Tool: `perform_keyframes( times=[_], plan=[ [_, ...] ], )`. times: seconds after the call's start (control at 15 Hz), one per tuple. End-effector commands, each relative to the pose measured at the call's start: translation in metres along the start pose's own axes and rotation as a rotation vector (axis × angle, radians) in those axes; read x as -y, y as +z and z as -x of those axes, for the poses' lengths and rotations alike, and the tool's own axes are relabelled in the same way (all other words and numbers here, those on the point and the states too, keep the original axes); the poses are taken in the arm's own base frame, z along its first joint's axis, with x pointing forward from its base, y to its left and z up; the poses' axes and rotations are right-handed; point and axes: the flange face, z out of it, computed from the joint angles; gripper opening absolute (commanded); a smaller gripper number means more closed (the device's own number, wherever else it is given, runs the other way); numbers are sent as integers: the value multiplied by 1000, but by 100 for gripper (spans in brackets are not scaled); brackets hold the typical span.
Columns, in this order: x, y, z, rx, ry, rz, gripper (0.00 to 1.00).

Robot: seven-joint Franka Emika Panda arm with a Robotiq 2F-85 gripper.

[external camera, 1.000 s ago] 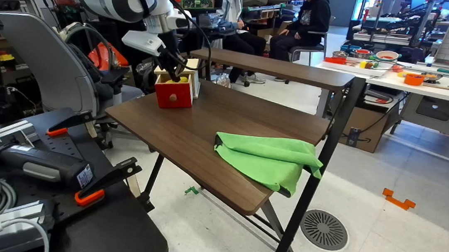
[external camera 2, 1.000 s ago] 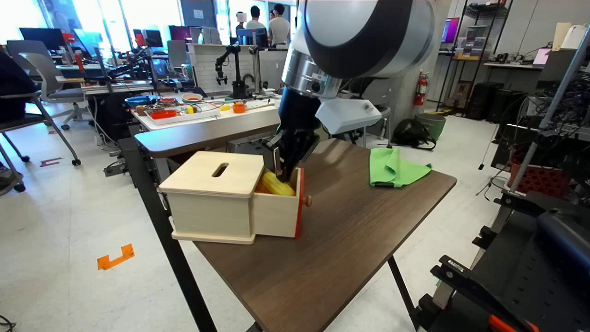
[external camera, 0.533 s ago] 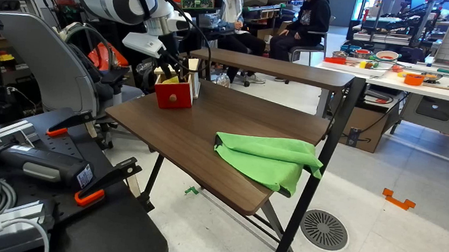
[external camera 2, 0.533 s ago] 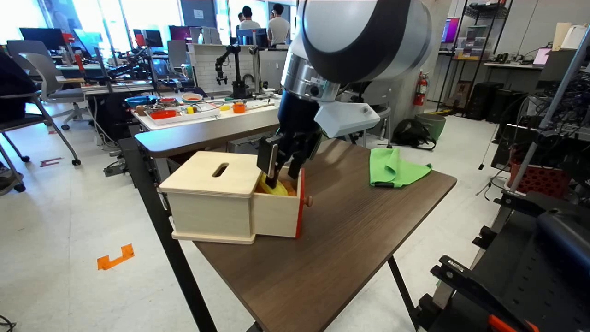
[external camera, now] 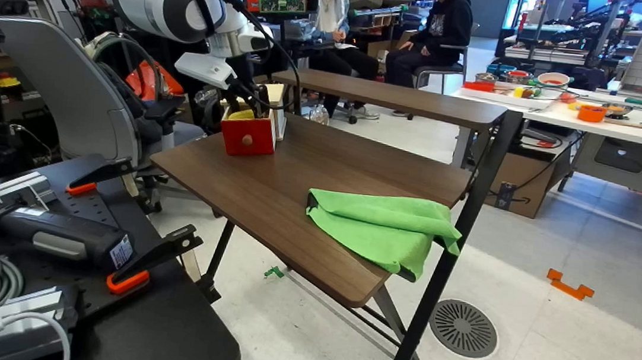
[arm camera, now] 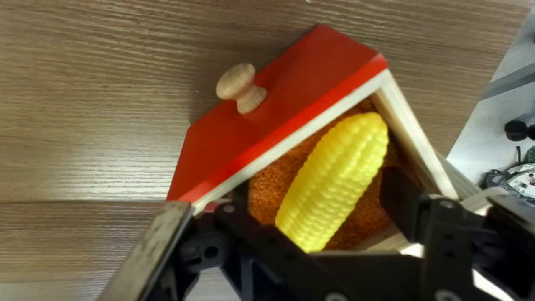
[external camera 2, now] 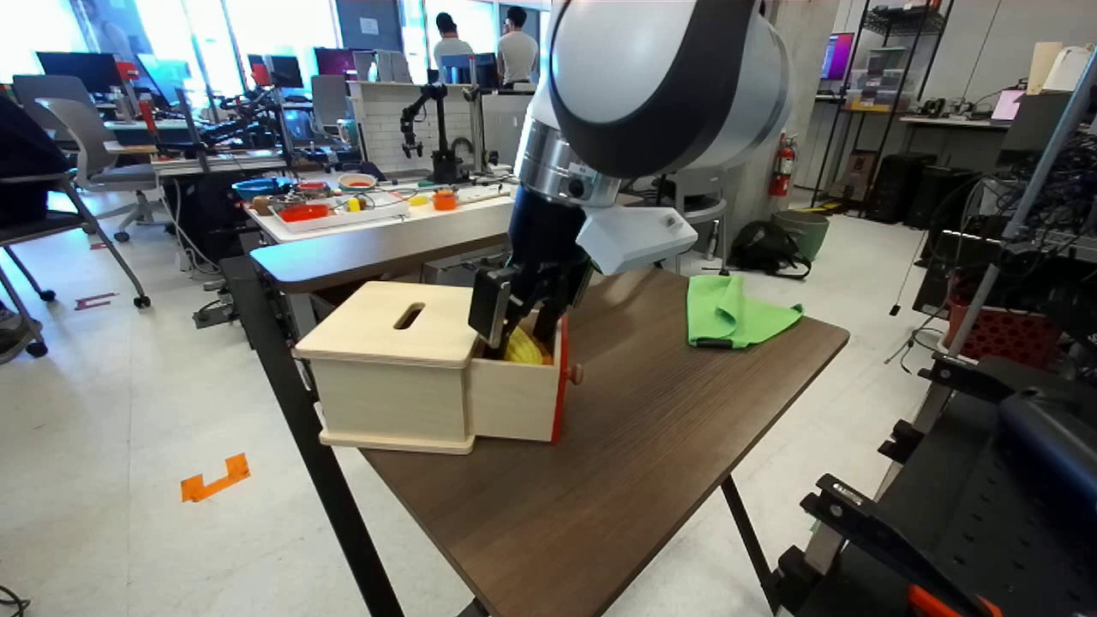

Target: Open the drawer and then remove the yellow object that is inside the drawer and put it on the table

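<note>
The drawer [arm camera: 292,96] is pulled out of its pale wooden box [external camera 2: 390,377], its red front with a round knob facing outward. Inside, on an orange-brown bottom, lies the yellow object [arm camera: 334,179], shaped like a corn cob; its lower end is hidden behind my gripper in the wrist view. My gripper [arm camera: 319,194] is open, reaching down into the drawer, one finger on each side of the cob. Orange-brown bottom shows between the cob and each finger in the wrist view. The brown table [external camera: 310,167] carries the box and drawer.
A green cloth [external camera: 381,228] hangs over the table's edge, away from the box. A raised shelf [external camera: 389,98] runs along one side of the table. The drawer's wooden side wall [arm camera: 413,129] rises close to one finger.
My gripper's fingers were close together a second ago and have spread apart. The gripper has also sunk lower into the drawer. The drawer and box look unmoved.
</note>
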Motion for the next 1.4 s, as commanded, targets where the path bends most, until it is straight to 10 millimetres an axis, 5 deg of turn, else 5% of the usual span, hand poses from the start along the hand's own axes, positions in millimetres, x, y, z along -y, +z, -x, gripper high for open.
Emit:
perform_keyframes(
  times=[0.0, 0.4, 1.0, 1.33],
  plan=[
    [-4, 7, -2, -1, -10, -2, 48],
    [-5, 2, -2, -4, -11, 8, 8],
    [-29, -53, -7, -29, 14, 41, 6],
    [-76, -76, -14, -71, 108, 98, 6]
  ],
)
